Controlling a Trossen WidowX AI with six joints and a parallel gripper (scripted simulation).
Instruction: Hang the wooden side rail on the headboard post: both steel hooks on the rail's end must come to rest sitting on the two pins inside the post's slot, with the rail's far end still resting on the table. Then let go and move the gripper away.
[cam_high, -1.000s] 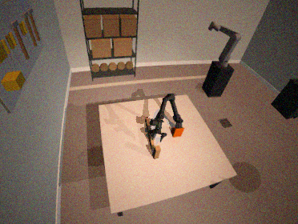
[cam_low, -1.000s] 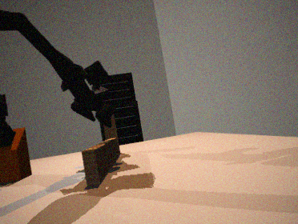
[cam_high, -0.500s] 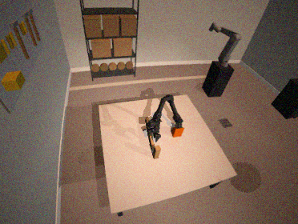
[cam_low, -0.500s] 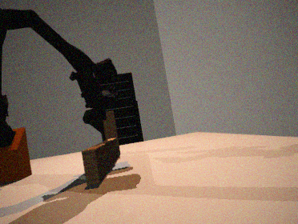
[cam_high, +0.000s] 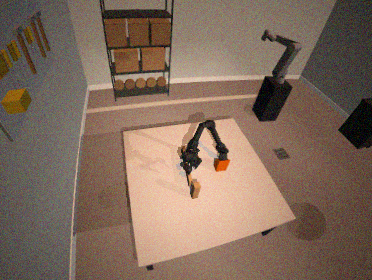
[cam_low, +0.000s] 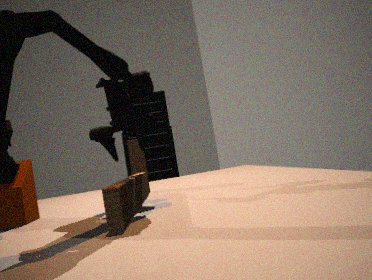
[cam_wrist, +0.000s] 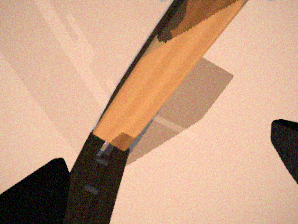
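The wooden rail (cam_high: 189, 178) (cam_low: 116, 207) (cam_wrist: 145, 90) lies on edge on the table, its near end against or very close to the foot of the upright post (cam_high: 195, 189) (cam_low: 136, 155) (cam_wrist: 92, 205). A pale steel hook (cam_wrist: 105, 147) shows at the joint; the wrist view does not show whether either hook sits on a pin. My gripper (cam_high: 188, 172) (cam_low: 122, 156) (cam_wrist: 170, 149) is open and empty, above the rail close to the post. In the wrist view the left finger appears beside the post and the right finger stands well clear of the rail.
The orange block (cam_high: 222, 164) (cam_low: 20, 200) at the arm's base stands on the table (cam_high: 165, 235) (cam_low: 280, 200) to one side of the rail. The post stands beside the gripper's fingers. Shadows of the arm and post fall around the joint.
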